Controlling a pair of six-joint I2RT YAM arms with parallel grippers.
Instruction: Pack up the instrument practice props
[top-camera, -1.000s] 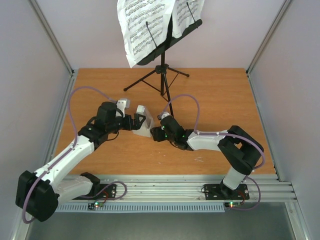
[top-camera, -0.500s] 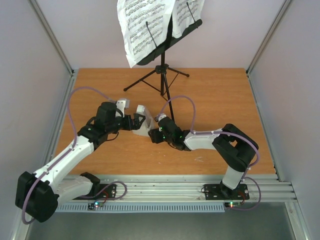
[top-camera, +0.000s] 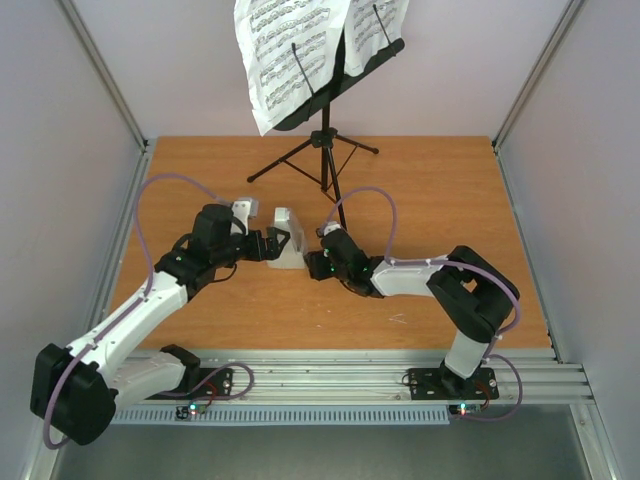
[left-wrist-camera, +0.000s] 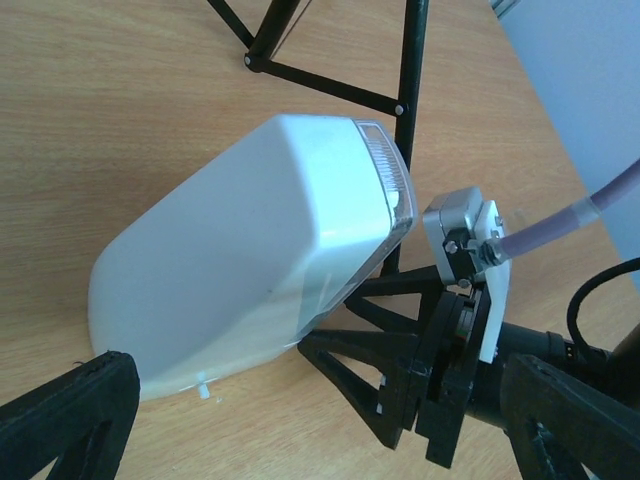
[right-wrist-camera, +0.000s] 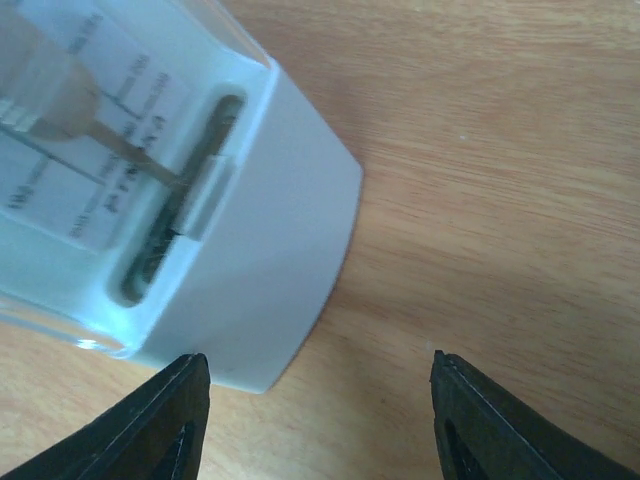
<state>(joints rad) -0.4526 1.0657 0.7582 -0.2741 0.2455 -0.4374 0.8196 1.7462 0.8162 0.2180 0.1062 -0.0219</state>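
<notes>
Shows pale grey metronome (left-wrist-camera: 250, 260) on wooden table (top-camera: 450, 200), pendulum enclosed behind clear cover (left-wrist-camera: 385, 170). Places left gripper (top-camera: 274, 246) spread wide beside it; right gripper (right-wrist-camera: 315, 370) parted, holding nothing.

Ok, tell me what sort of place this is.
Probably a robot lab test cell staged for music practice: a wooden table walled by panels, a left arm and right arm on a rail, and a music stand, sheet music and metronome.
</notes>
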